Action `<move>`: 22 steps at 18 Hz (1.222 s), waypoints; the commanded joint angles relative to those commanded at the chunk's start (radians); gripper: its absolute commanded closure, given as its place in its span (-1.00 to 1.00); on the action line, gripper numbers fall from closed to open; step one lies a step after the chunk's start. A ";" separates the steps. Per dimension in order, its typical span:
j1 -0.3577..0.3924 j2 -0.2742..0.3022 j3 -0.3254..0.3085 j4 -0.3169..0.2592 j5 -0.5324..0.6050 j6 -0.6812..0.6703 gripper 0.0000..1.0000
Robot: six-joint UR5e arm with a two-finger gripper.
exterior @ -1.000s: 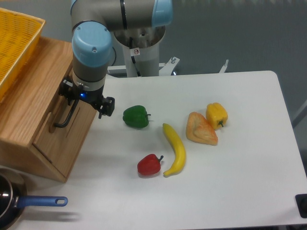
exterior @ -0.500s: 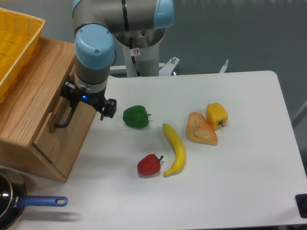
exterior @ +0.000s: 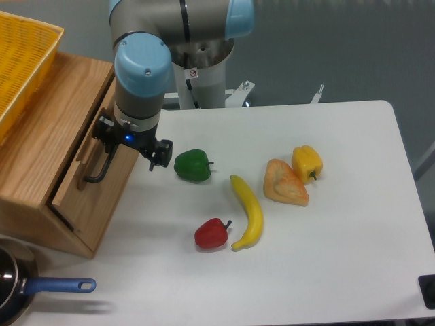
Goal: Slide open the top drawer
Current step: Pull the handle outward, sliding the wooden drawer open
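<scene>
Since the earlier frames the arm has shifted right and the top drawer (exterior: 92, 183) has come with it: a dark gap now shows between the drawer's front panel and the cabinet (exterior: 41, 163) along its lower left edge. Nearest the camera, at the bottom left corner, sits a dark pan (exterior: 10, 288) with a blue handle; its inside is too cropped to read. On the white table (exterior: 326, 272), going back: a red pepper (exterior: 211, 233), a banana (exterior: 248, 211) touching or just beside it, an orange wedge-shaped item (exterior: 285, 182), a yellow pepper (exterior: 307, 162) against that item's far side, and a green pepper (exterior: 192, 165). Gripper (exterior: 112, 146) sits at the upper end of the black bar handle (exterior: 97, 171) on the drawer front; the fingers are wide open, not clamped on the bar. Green pepper lies just right of the wrist, near but apart. Drawer interior is not visible from this angle. Open tabletop runs right of the fruit to the table's right edge and forward to its near edge. Farthest back at upper left, a yellow mesh basket (exterior: 20, 61) rests on the cabinet top; no contents can be made out.
</scene>
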 joint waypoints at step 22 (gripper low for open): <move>0.069 -0.003 0.002 0.000 0.014 0.052 -1.00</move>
